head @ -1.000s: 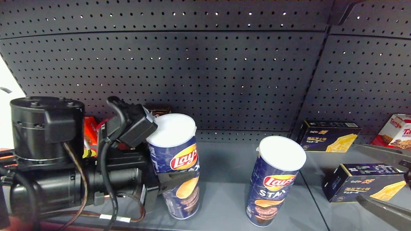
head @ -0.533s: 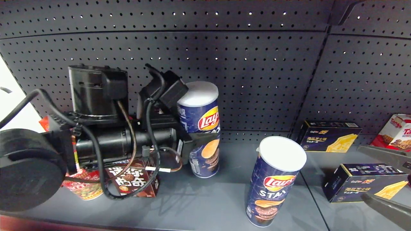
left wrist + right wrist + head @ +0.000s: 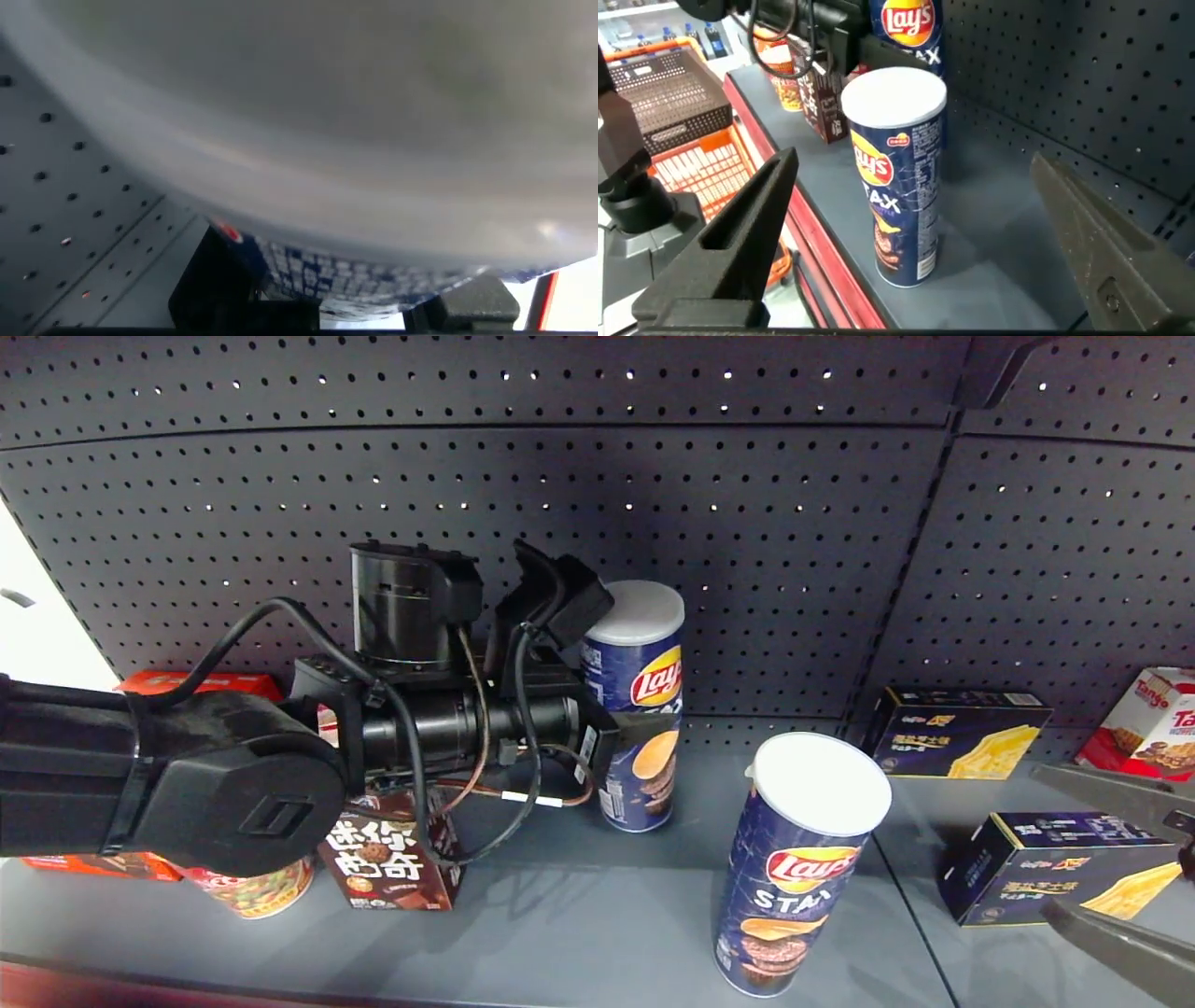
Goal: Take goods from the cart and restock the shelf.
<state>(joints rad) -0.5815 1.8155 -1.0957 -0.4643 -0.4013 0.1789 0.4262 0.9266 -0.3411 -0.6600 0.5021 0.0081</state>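
1. Left arm [image 3: 187, 775] was stretched roughly level over the shelf [image 3: 579, 933], coming in from the left, with the wrist pointing right and toward the pegboard back [image 3: 653, 504].
2. Left claw [image 3: 627, 739] was pinching the held chips can [image 3: 651, 683] side-on at mid-body. One dark finger [image 3: 644, 733] lay across the can's label.
3. The held chips can stood upright, deep on the shelf and near the pegboard back. Its base was at the shelf deck or just above it — couldn't tell contact. In the left wrist view its white lid [image 3: 327, 112] sat right against the camera.
4. The second chips can [image 3: 805, 859] stood upright on the shelf nearer the front edge, right of the held one and well apart from it, with no claw touching it.
5. Right claw [image 3: 1038, 838] was at the right end of the shelf with its fingers [image 3: 1111, 791] spread wide, gripping nothing. In the right wrist view the second chips can sat between the two fingers but farther off.
6. Under and behind the left arm sat a brown box [image 3: 392, 863], a noodle cup [image 3: 247, 891] and a red box [image 3: 201, 683].
7. On the right side two navy boxes [image 3: 957, 719] lay flat — one near the back, the other [image 3: 1055, 863] nearer the front. A red-and-white box [image 3: 1153, 714] sat at the far right.
8. The orange cart [image 3: 682, 140] stood below the shelf's front edge.
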